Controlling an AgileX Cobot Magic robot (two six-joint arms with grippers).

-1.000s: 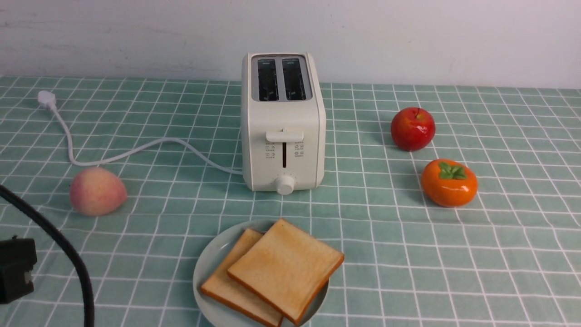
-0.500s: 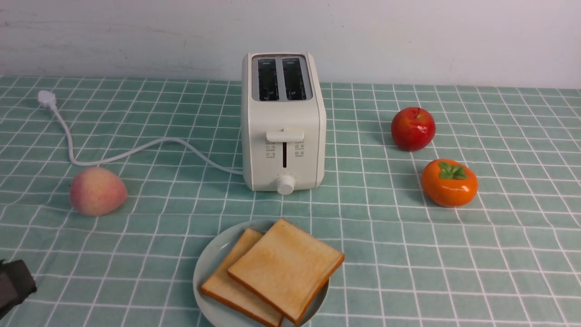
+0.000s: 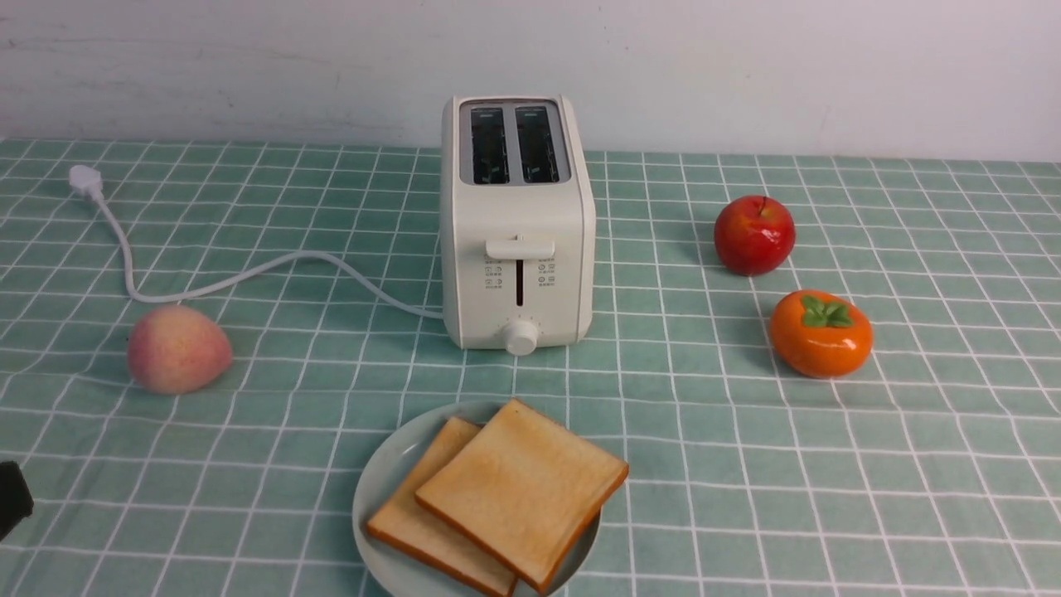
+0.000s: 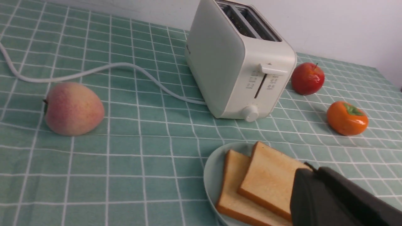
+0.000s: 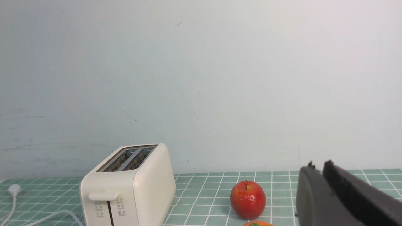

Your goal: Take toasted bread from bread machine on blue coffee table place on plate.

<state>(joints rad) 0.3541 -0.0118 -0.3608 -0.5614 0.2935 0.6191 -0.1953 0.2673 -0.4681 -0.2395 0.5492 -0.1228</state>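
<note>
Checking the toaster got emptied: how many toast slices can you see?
2. Both lie on the plate before the bread machine: the top slice overlaps the lower slice. Its slots look empty.

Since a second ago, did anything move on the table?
Only the robot's left arm moved: it pulled back toward the near left edge of the front view, and its black cable is gone from sight. Nothing was grabbed or let go. Both toast slices stay on the plate, and the toaster, peach, apple and persimmon haven't budged.

Peach (image 3: 178,348) left; red apple (image 3: 753,235), persimmon (image 3: 821,333) right.
</note>
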